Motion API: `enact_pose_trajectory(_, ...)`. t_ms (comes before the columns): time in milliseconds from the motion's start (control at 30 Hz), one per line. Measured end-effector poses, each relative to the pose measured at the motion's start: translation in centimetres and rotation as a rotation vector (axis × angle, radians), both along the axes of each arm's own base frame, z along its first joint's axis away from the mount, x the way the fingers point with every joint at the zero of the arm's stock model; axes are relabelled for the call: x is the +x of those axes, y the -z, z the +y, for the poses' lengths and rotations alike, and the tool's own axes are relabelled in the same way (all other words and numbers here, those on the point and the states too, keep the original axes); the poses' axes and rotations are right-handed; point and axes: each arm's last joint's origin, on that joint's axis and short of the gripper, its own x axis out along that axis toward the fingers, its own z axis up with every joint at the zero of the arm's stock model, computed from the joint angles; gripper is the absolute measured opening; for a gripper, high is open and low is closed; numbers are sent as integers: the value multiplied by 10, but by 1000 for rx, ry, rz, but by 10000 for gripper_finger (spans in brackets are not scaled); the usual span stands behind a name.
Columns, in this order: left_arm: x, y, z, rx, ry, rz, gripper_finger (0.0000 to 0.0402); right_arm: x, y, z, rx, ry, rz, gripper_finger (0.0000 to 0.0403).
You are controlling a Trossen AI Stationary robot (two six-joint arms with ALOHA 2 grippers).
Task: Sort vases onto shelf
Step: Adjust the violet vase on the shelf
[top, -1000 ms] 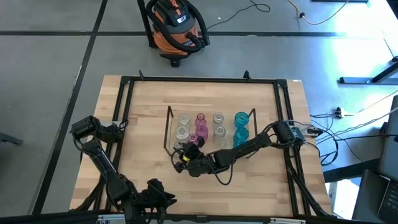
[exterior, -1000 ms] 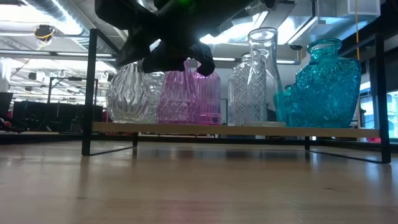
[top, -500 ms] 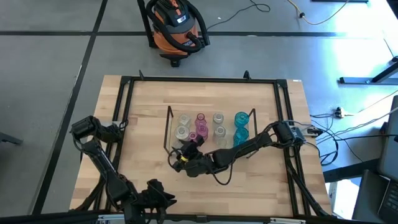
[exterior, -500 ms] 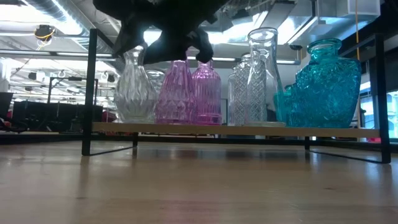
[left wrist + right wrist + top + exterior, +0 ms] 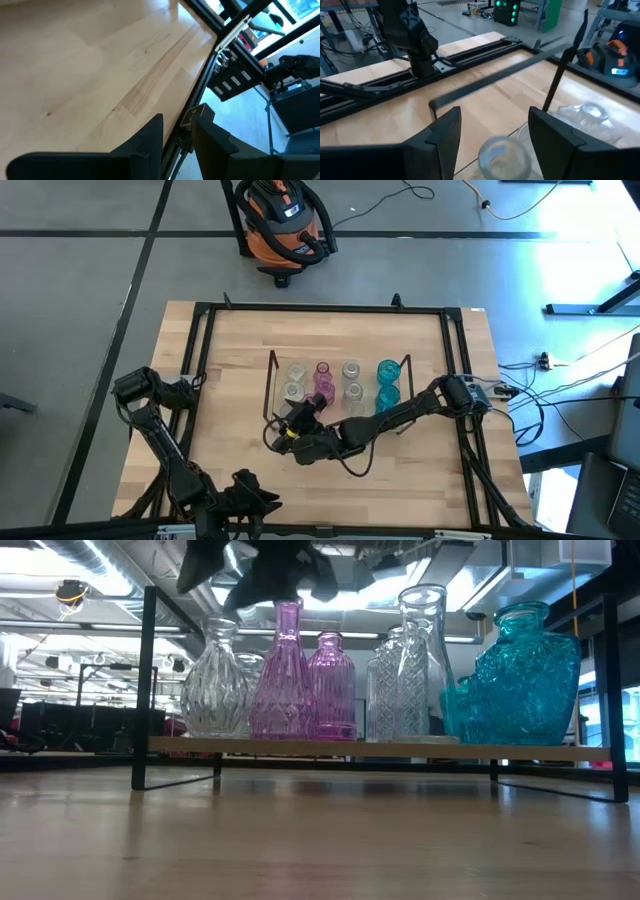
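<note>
1. Right jaws (image 5: pixel 492 132): spread, nothing pinched. In the right wrist view the mouth of a clear vase (image 5: pixel 504 154) sits between the two fingers without touching either. In the high view these jaws (image 5: pixel 292 423) hang over the near-left corner of the shelf (image 5: pixel 272 362).

2. Step in hand, as judged: a vase has been set down and let go. In the low view the gripper shows only at the top edge, above the necks of the vases (image 5: pixel 288 670).

3. Shelf contents, low view: clear bulbous vase (image 5: pixel 216 685) at left, two pink ones beside it, clear vases at centre, teal vase (image 5: pixel 520 675) at right. All stand upright on the shelf base.

4. No vase is visible loose on the worktop (image 5: pixel 230 440). The sorting appears complete or nearly so.

5. Next move calls for a straight lift clear of the necks before any sideways travel. Risk: clipping the tall pink neck.

6. Right arm pose: stretched low across the worktop from the right edge, wrist toward the shelf.

7. Left jaws (image 5: pixel 176 137): parked at the near-left worktop edge, fingers apart, idle.
</note>
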Motion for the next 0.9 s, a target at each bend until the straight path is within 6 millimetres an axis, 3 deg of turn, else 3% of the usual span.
enact_pose_trajectory(267, -4, -1, -2, 25, 1, -18, 94, -2, -36, -2, -65, 39, 87, 205)
enact_pose_trajectory(333, -4, -1, -3, 29, 7, -20, 94, -9, -50, -4, -71, 32, 160, 205)
enact_pose_trajectory(467, -5, -2, -4, 23, 7, -31, 94, -35, -82, -12, 80, 67, 255, 199)
enact_pose_trajectory(600, -5, -2, -5, 48, 11, -41, 94, -50, -85, -22, 179, 70, 381, 167)
enact_pose_trajectory(900, -5, -3, -4, 74, 8, -52, 94, -32, -93, -60, 309, -87, 409, 109)
